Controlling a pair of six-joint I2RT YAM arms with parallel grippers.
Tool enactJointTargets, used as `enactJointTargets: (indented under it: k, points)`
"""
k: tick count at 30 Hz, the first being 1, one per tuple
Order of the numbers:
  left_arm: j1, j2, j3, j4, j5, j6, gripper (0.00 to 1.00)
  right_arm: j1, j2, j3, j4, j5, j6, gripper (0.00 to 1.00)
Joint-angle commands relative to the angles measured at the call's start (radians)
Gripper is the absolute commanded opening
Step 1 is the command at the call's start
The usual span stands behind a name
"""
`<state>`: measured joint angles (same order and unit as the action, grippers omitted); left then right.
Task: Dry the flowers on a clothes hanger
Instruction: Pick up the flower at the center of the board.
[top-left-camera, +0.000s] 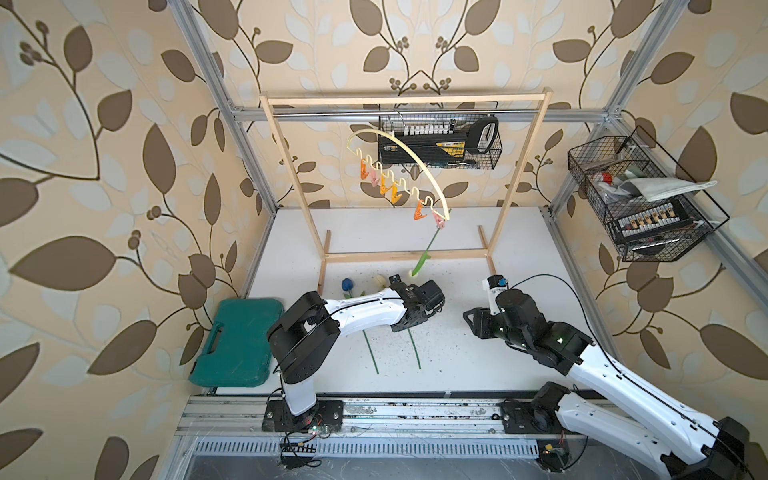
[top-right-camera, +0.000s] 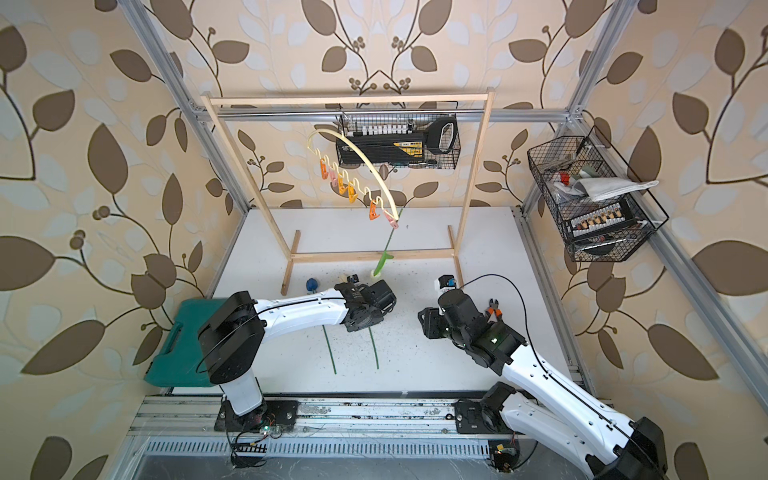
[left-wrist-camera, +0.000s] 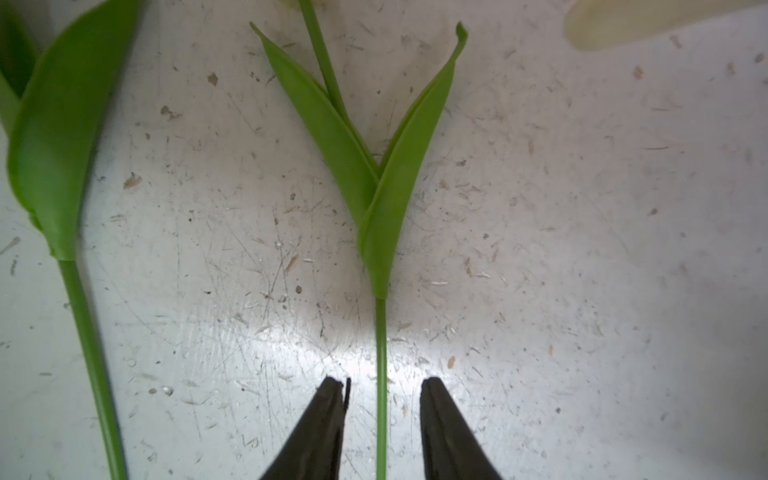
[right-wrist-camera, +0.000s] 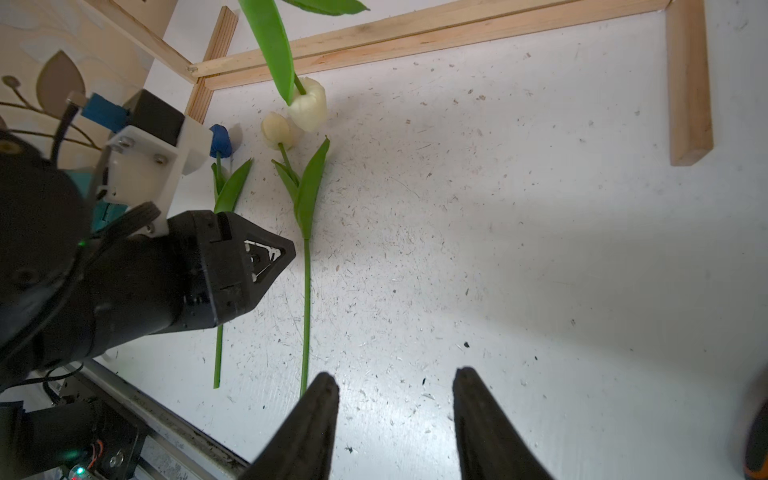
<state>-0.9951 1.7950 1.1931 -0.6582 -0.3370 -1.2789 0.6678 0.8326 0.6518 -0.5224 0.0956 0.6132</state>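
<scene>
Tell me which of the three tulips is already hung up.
The cream-white tulip clipped by its stem in the pink peg at the end of the clothes hanger, head down. The other cream tulip and the blue tulip lie on the table.

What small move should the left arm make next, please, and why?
Probably close the left gripper on the stem of the lying cream tulip: its open jaws straddle it, with a gap each side, and nothing is held yet.
</scene>
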Motion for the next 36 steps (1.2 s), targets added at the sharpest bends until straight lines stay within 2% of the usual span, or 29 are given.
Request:
enactJointTargets:
  k: [1,11,31,36]
  points:
    - [-0.004,0.021,0.020,-0.010,-0.003,-0.036,0.33,-0.008,-0.014,-0.019,-0.022,-0.025,0.008,0.47]
    - [-0.004,0.105,0.080,-0.003,0.010,-0.013,0.31,-0.007,-0.051,-0.027,-0.030,-0.053,0.010,0.47]
    - [0.000,0.134,0.043,-0.002,0.010,-0.039,0.29,-0.009,-0.067,-0.029,-0.037,-0.052,0.016,0.47]
    - [0.003,0.148,0.039,0.007,0.029,-0.037,0.23,-0.009,-0.076,-0.021,-0.046,-0.048,0.017,0.47]
